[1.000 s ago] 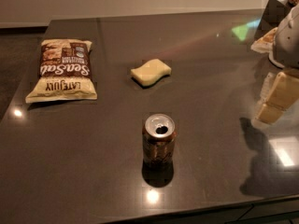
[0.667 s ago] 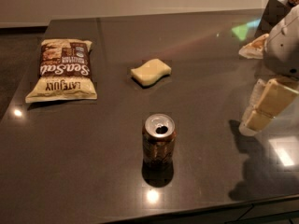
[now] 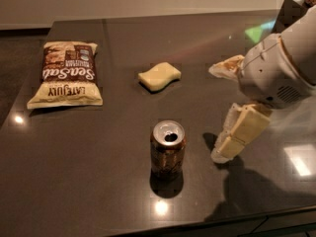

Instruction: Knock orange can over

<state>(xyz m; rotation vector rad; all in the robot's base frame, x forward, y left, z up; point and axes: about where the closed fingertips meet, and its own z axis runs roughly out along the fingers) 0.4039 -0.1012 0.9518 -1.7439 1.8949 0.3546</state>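
Gripper [image 3: 223, 149], fully open, is hovering low, the orange can [image 3: 168, 149] standing close on its left, needing a sideways push near its rim

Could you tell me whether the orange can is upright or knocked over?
Upright: the orange can stands on its base, silver top facing up. The claw hangs beside it, not touching.

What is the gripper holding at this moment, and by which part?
Nothing. The gripper sits low over the table, right of the upright orange can and apart from it, with nothing in its grasp.
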